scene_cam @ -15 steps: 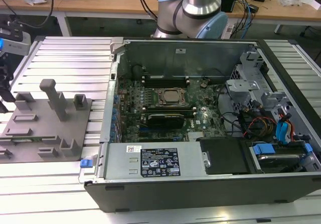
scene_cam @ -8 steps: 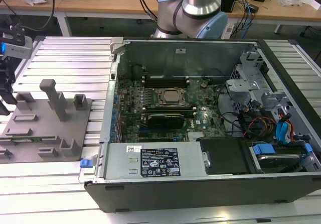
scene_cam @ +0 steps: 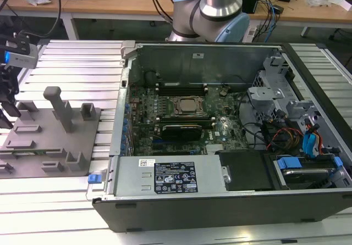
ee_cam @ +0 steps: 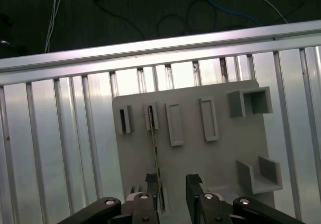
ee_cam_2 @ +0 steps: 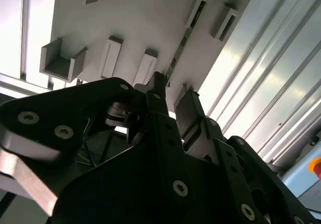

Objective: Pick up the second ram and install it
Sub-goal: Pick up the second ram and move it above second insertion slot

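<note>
While the second ram point(ee_cam: 154, 148) stands on edge in a narrow slot of the grey fixture plate point(ee_cam: 200, 163), which lies on the ribbed aluminium table point(ee_cam: 60, 133), the gripper point(ee_cam: 172, 184) hangs over the stick's near end, released, with nothing clamped. In both wrist views the fingers point(ee_cam: 193, 184) are spread and the stick's end lies in the gap, close beside one finger and apart from the other; contact with the nearer finger cannot be told. In the exterior view the plate sits to the exterior view's left of the open computer case point(scene_cam: 203, 204).
</note>
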You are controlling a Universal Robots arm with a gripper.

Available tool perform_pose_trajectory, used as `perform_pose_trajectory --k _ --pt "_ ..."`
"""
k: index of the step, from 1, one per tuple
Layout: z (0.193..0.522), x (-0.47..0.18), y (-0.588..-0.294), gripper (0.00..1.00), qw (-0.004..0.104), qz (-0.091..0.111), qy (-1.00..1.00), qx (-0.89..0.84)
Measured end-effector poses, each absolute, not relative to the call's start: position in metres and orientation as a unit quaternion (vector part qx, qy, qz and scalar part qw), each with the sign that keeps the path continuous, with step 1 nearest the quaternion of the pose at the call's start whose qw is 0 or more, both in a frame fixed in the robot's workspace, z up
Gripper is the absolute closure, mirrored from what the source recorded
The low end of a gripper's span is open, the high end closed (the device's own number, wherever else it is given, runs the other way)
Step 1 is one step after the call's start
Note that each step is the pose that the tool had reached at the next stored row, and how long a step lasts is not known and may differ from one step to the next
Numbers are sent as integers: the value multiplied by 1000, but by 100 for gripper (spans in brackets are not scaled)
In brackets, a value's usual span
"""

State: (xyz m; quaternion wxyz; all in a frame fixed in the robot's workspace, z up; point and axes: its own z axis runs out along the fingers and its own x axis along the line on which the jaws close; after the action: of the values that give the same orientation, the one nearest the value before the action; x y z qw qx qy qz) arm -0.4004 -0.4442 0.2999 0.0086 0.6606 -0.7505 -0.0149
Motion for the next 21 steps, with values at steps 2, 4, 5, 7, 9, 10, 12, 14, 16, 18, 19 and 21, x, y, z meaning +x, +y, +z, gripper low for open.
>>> perform_pose_trajectory --k 2,4,5,7,9,10,12,14,16,18,19,21 --pt "298 -400 -444 64 9 -15 -750 661" --pt "296 -400 -444 64 9 -15 -750 661" --pt "295 -400 -444 64 9 -15 -750 661" --pt "294 -400 -444 64 9 -15 -750 661" --pt "290 -400 -444 64 9 -15 -750 661" --pt "288 -400 -444 64 9 -15 -750 661" --pt "287 -400 -444 64 9 -15 -750 661" --pt "285 -400 -444 64 9 -15 -750 661" --pt "284 -400 -444 64 9 -15 -750 661" --pt "281 -400 -444 64 9 -15 -750 662" --pt "280 -400 -444 64 9 -15 -750 662" --pt "278 -400 -444 64 9 -15 -750 662"
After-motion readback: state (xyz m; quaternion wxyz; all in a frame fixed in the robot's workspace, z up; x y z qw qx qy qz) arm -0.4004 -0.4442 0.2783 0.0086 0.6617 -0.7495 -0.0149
